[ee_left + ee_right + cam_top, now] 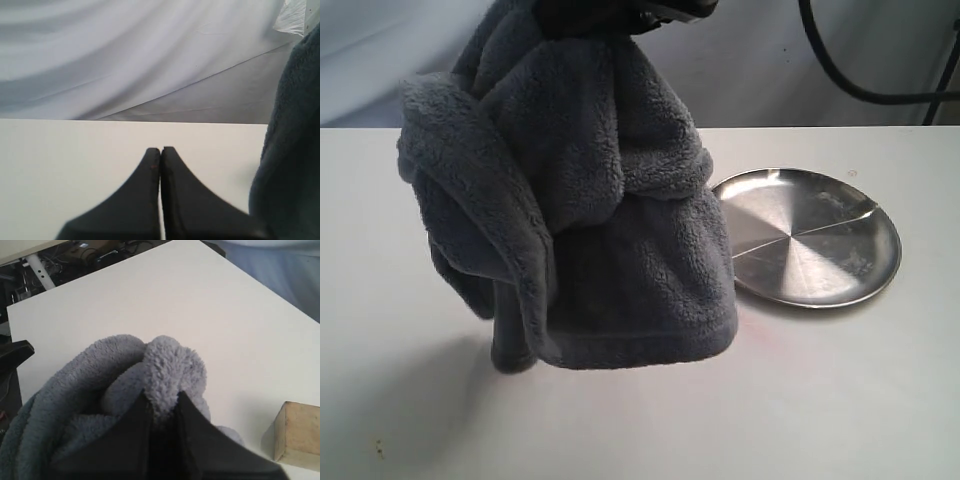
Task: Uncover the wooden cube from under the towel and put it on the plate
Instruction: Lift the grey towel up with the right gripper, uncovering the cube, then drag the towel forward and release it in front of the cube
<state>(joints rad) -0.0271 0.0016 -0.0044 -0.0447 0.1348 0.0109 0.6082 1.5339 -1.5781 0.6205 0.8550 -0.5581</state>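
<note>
The wooden cube sits uncovered on the white table. It is below my right pincer and off to one side, well apart from my fingertips. Its light tan faces are plain. From the exterior view the cube is hidden behind the cloth.

My right pincer is squeezed narrow on a thick fold of the dark grey plush towel, which hangs from it in heavy, bunched folds. I cannot tell whether its lower hem touches the table.

The round stainless-steel plate lies flat on the table, lower than my right pincer and just beside the hanging towel, which covers a little of its rim. Its shiny face shows only radial reflections.

My left pincer has its jaws pressed together with nothing between them, well above the table, and the towel hangs near it. A white draped sheet backs the table, and black cables run behind it.
</note>
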